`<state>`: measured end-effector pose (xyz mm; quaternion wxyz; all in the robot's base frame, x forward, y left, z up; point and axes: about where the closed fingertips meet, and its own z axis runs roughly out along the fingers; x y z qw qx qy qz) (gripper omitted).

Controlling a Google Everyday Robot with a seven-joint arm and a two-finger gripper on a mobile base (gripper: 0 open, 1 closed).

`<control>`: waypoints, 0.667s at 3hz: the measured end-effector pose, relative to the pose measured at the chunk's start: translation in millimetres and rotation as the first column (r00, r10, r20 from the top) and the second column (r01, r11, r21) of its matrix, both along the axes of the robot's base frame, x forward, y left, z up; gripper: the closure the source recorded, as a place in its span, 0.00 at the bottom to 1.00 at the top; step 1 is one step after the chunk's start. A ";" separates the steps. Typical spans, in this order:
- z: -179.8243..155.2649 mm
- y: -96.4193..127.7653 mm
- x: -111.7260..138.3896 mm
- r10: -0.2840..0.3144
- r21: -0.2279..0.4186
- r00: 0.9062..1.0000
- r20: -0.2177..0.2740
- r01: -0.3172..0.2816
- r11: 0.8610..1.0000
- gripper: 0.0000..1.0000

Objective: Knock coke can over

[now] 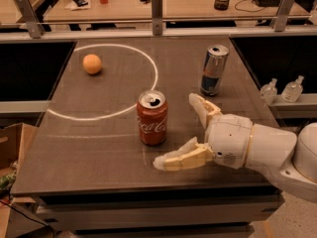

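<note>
The coke can [152, 117] is a short red can with white script and a silver top. It stands upright near the middle of the dark table [99, 138]. My gripper [177, 131] is just to the right of the can, low over the table, and open. One finger [202, 109] points up-left behind the can's right side, the other finger [178, 158] reaches toward the can's base at the front. Neither finger touches the can.
A taller blue-and-silver can [214, 70] stands upright behind my gripper. An orange [92, 64] lies at the far left inside a white circle line [143, 95]. Two small clear bottles [282, 90] stand off the table's right edge. A railing [157, 6] runs behind the table.
</note>
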<state>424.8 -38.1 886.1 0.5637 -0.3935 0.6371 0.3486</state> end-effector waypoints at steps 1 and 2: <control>-4.9 10.4 22.7 0.001 0.004 0.999 0.041 -0.002 1.000 0.00; -3.5 23.3 39.9 0.017 0.011 0.997 0.072 -0.018 1.000 0.00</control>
